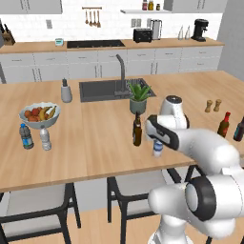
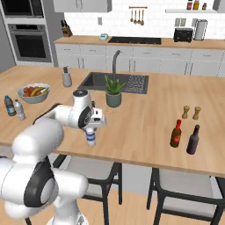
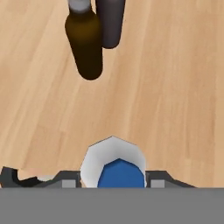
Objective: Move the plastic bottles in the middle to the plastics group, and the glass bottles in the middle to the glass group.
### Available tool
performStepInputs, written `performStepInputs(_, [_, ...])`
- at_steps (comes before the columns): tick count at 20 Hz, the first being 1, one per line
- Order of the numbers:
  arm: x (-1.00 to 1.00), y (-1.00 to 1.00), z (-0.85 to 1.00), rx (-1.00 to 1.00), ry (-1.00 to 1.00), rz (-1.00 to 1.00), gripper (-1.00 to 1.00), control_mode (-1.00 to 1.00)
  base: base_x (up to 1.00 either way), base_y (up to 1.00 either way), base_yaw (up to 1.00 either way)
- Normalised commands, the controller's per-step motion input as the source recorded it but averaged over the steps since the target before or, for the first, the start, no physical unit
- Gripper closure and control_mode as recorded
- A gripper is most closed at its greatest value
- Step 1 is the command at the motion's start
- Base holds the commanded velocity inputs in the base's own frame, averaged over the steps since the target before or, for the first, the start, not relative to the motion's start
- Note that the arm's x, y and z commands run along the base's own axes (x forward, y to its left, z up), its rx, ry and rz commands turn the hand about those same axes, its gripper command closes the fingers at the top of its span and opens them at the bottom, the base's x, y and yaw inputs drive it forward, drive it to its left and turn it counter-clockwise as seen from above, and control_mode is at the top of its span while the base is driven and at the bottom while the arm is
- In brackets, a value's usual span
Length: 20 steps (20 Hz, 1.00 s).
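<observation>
The small clear plastic bottle (image 1: 157,148) (image 2: 91,138) with blue cap and bright blue label (image 3: 120,173) stands upright near the counter's front edge. My gripper (image 1: 157,142) (image 2: 90,130) (image 3: 113,183) is shut on it from above. I cannot tell whether it touches the counter. Just behind it stand two dark long-necked glass bottles, one amber-brown (image 1: 137,129) (image 3: 86,43), one darker (image 3: 109,22). The plastics group (image 1: 26,136) (image 2: 9,106) is two small bottles far left by the fruit bowl. The glass group, a red-capped brown bottle (image 1: 224,125) (image 2: 176,133) and a near-black one (image 2: 192,139), stands far right.
A potted plant (image 1: 138,97) (image 2: 113,93) and the sink (image 1: 102,89) lie behind the middle bottles. A fruit bowl (image 1: 39,114) sits left, a grey dispenser (image 1: 66,91) behind it. Two wooden shakers (image 1: 212,105) stand near the glass group. Chairs (image 1: 131,188) sit below the counter edge.
</observation>
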Motion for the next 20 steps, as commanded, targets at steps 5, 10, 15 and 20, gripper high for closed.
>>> performStepInputs(5, [-0.31,0.82,0.17,-0.01,-0.09,0.01,1.00,-1.00,0.00,0.00,0.00])
performStepInputs(10, [-0.07,0.90,0.39,0.00,-0.12,0.07,1.00,-1.00,0.00,0.00,0.00])
performStepInputs(15, [0.01,1.00,0.41,0.00,-0.02,0.09,1.00,-1.00,0.00,0.00,0.00])
performStepInputs(20, [0.18,1.00,0.44,0.00,0.00,0.09,1.00,-1.00,0.00,0.00,0.00])
